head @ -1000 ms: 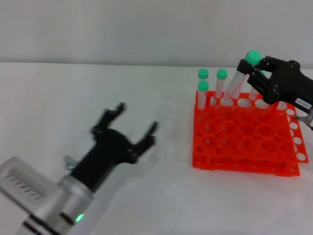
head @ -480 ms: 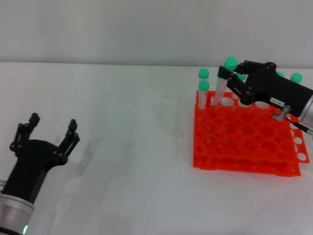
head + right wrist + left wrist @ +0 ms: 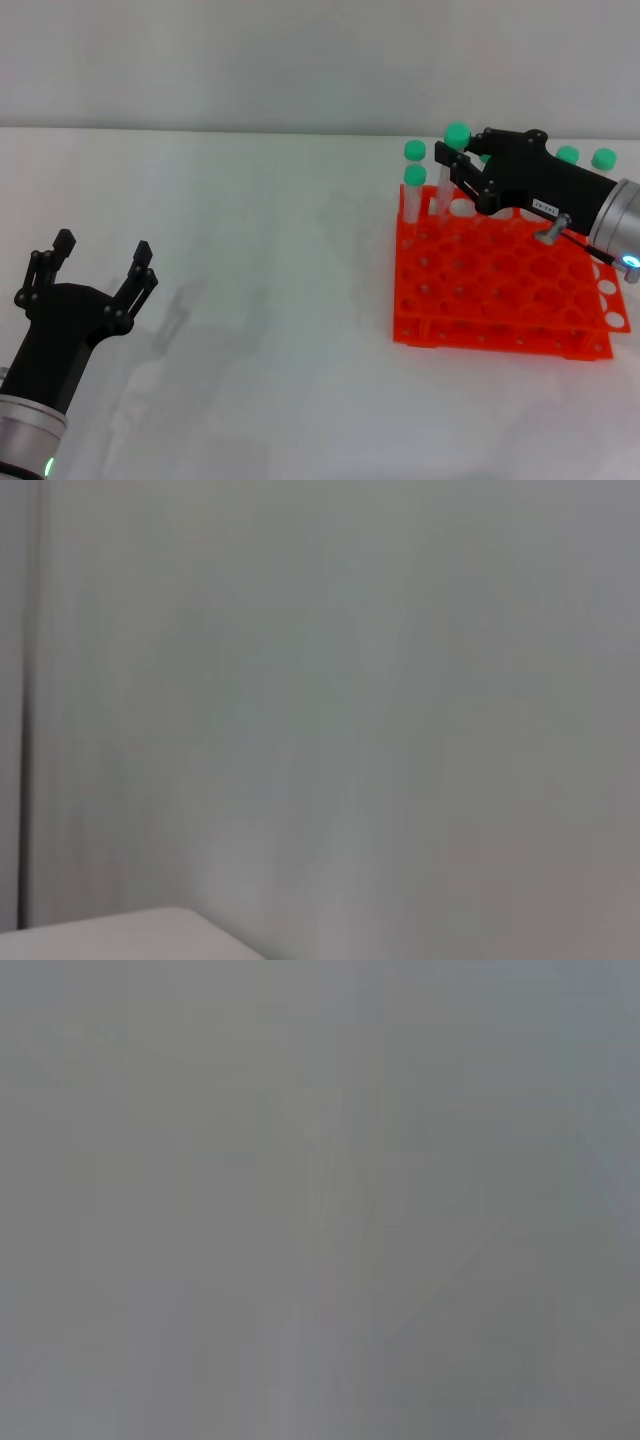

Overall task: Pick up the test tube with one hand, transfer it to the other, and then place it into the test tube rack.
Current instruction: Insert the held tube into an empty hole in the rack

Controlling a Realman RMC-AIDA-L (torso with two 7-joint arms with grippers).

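In the head view the orange test tube rack (image 3: 500, 285) stands on the white table at the right. Over its back row, my right gripper (image 3: 452, 165) is shut on the test tube (image 3: 444, 190). The tube stands nearly upright, its green cap (image 3: 457, 133) above the fingers and its lower end at a back-row hole. Far to the left, near the front edge, my left gripper (image 3: 102, 258) stands open and holds nothing. Neither wrist view shows a tube, the rack or any fingers, only plain grey.
Other green-capped tubes stand in the rack's back rows: two at the left corner (image 3: 415, 150) (image 3: 415, 176) and two behind my right wrist (image 3: 568, 155) (image 3: 603, 158). Bare white table (image 3: 260, 300) lies between the two grippers.
My right gripper has carried the tube left along the back row and lowered it, bringing it more upright. The left arm drew back to the lower left, then stayed almost still.
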